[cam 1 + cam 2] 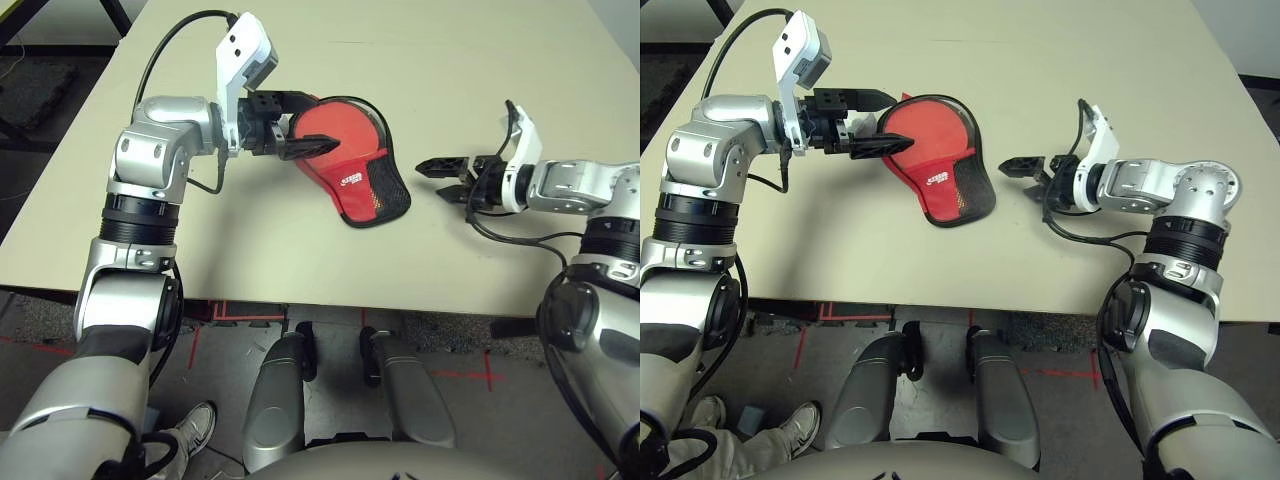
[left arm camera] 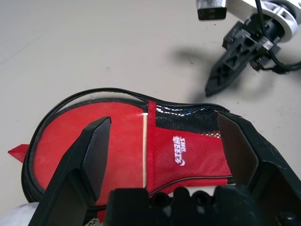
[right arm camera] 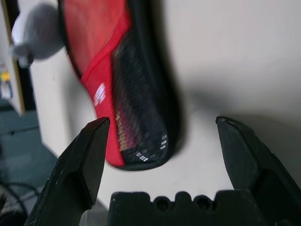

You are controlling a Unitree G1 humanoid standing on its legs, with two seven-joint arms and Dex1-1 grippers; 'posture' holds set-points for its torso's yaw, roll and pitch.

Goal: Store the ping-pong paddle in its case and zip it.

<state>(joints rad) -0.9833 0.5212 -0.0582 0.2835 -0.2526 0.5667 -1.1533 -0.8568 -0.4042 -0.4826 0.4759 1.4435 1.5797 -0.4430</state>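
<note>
The case (image 1: 352,178) lies flat on the table, a black-rimmed pouch with a red logo panel and black mesh at its narrow end. Through its clear round side shows the red face of the ping-pong paddle (image 2: 121,128); the handle is hidden under the red panel. My left gripper (image 1: 328,123) is open at the case's round end, both fingers well above it. My right gripper (image 1: 432,178) is open a short way to the right of the case's narrow end (image 3: 141,141), pointing at it and apart from it.
The beige table (image 1: 450,60) spreads wide behind and to the right of the case. Its front edge runs well clear of both grippers. A whitish-grey lump (image 3: 37,35) sits by the case's round end. A small red tab (image 2: 16,153) sticks out from the rim.
</note>
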